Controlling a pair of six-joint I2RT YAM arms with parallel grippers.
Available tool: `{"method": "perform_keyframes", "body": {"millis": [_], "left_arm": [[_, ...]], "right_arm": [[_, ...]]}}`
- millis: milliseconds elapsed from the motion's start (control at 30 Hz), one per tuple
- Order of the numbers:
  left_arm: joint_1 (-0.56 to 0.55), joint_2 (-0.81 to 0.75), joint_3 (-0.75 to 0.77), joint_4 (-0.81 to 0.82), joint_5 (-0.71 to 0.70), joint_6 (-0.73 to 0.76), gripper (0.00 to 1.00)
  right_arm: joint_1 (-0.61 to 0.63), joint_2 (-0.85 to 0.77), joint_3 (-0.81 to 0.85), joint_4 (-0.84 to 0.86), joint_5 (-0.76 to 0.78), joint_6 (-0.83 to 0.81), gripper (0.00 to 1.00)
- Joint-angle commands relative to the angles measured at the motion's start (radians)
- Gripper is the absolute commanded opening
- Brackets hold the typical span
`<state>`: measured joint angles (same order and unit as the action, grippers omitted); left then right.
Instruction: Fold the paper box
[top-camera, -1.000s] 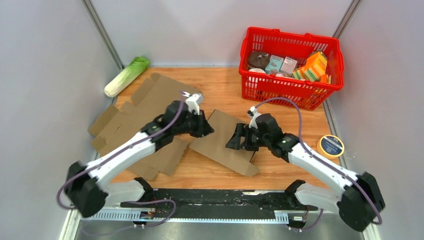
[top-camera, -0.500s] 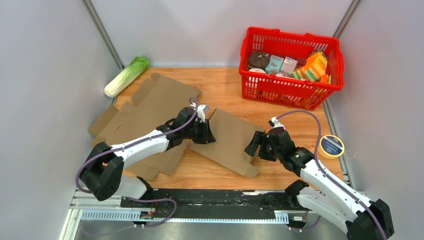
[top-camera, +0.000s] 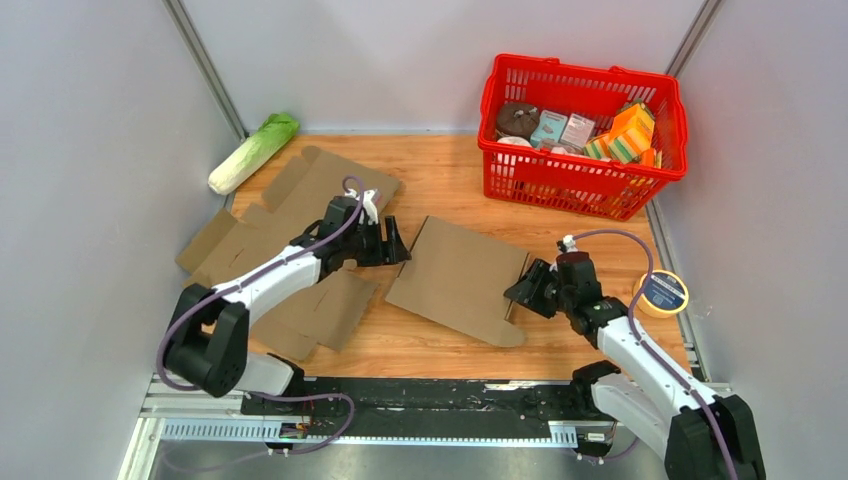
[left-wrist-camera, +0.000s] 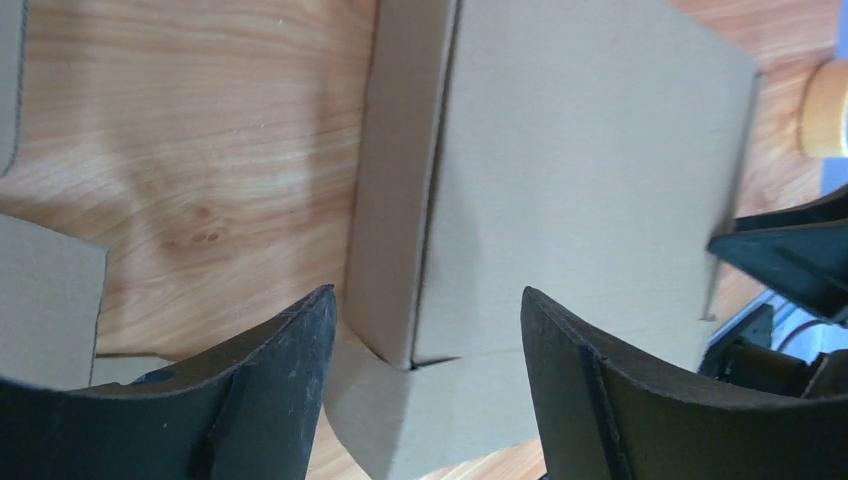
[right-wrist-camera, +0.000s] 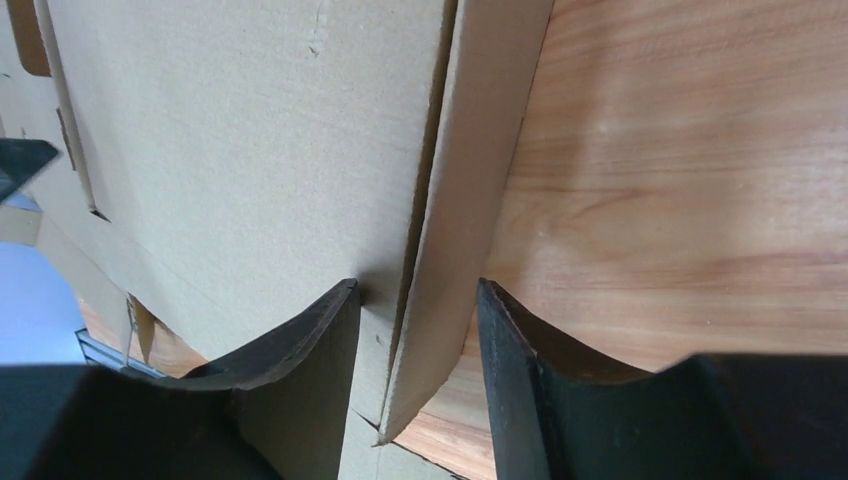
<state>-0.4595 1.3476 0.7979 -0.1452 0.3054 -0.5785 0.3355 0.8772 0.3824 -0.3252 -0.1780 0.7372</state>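
Well, left fingers (left-wrist-camera: 280, 370): I see them spread, gripping nothing, with the paper box's (top-camera: 460, 280) folded edge strip between them
Right fingers (right-wrist-camera: 545, 370): parted too, straddling the raised flap on the box's 3 o'clock side
Left gripper (top-camera: 388, 243): low at the box's 9 o'clock edge
Right gripper (top-camera: 528, 288): low at its 3 o'clock edge
Paper box: lying mostly flat at the table's (top-camera: 440, 170) centre
Surroundings: cardboard sheets (top-camera: 290, 210) at 10 o'clock, red basket (top-camera: 585, 70) at 1 o'clock, tape roll (top-camera: 662, 292) at 3 o'clock

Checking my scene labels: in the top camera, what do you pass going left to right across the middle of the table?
Flat cardboard sheet → left gripper → paper box → right gripper → tape roll.
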Motion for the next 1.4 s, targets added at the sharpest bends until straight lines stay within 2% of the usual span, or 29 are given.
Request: {"method": "perform_keyframes", "body": {"millis": [0, 133, 333, 600, 900, 967, 1233, 1367], "left_arm": [[0.004, 0.074, 0.066, -0.004, 0.014, 0.037, 0.77], [0.015, 0.157, 0.089, 0.033, 0.074, 0.023, 0.78], [0.016, 0.18, 0.032, 0.183, 0.149, -0.032, 0.79], [0.016, 0.219, 0.018, 0.21, 0.19, -0.061, 0.79], [0.016, 0.274, -0.038, 0.358, 0.274, -0.115, 0.79], [0.016, 0.278, -0.048, 0.392, 0.285, -0.13, 0.8], [-0.005, 0.357, -0.106, 0.709, 0.408, -0.329, 0.81], [-0.036, 0.369, -0.117, 0.779, 0.417, -0.371, 0.79]], "right_arm": [[-0.07, 0.032, -0.045, 0.04, -0.026, -0.019, 0.48], [-0.154, 0.039, -0.1, 0.066, -0.099, -0.009, 0.46], [-0.257, 0.036, -0.137, 0.063, -0.13, -0.022, 0.48], [-0.391, 0.089, -0.163, 0.084, -0.225, -0.03, 0.43], [-0.541, 0.117, -0.215, 0.181, -0.415, -0.016, 0.35], [-0.596, 0.131, -0.241, 0.235, -0.501, -0.002, 0.34], [-0.61, 0.255, -0.237, 0.299, -0.566, -0.021, 0.34], [-0.609, 0.253, -0.24, 0.314, -0.572, -0.021, 0.36]]}}
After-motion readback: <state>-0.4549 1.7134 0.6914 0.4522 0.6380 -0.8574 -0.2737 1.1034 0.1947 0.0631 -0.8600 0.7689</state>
